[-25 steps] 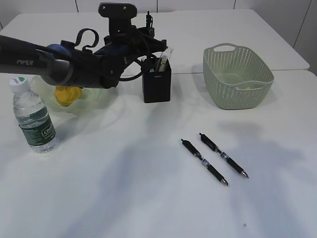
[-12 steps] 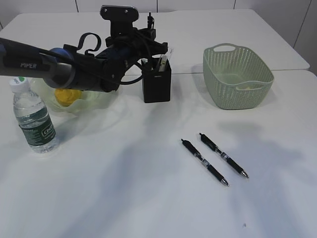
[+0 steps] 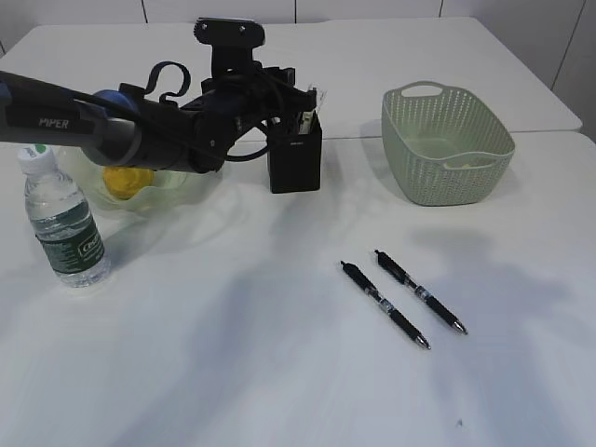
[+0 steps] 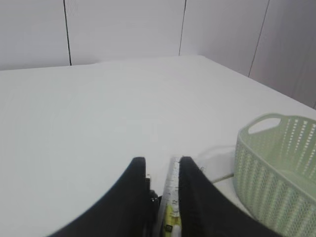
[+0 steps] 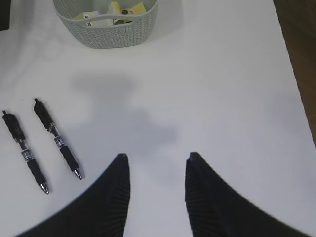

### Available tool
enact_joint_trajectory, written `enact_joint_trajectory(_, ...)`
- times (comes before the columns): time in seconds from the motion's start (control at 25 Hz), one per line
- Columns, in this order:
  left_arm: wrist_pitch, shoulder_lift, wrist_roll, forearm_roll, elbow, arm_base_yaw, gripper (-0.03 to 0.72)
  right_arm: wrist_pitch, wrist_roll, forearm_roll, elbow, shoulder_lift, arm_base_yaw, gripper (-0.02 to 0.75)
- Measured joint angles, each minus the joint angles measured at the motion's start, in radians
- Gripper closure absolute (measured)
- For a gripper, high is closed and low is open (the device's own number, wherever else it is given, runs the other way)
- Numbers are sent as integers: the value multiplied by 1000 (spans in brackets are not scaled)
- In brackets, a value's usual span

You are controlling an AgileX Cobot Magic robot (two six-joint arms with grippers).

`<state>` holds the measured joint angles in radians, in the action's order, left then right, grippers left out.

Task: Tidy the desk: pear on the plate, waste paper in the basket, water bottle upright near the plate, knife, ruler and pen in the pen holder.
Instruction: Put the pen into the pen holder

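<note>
Since the earlier frame your left gripper point(image 3: 300, 96) has slid further over the pen holder point(image 3: 294, 154) and its jaws have eased slightly apart around the black pen, which stands nearly upright in the holder, long axis vertical, seemingly being released there. Your right gripper point(image 5: 155, 173) hangs spread and empty. The two other pens point(image 3: 400, 298) lie parallel on the table point(image 3: 233, 354), tips toward you.
</note>
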<state>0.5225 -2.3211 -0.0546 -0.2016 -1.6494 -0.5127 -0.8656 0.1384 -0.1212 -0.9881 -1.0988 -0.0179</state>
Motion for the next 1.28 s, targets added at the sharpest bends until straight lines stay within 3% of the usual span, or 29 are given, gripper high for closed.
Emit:
enact_joint_trajectory(0.68,-121,46,1,1,0,0,486,4,0,4,0,0,0,424)
enact_joint_trajectory(1.28,-540,268,-9,97,0,0,482,4,-89,8,0,0,0,424)
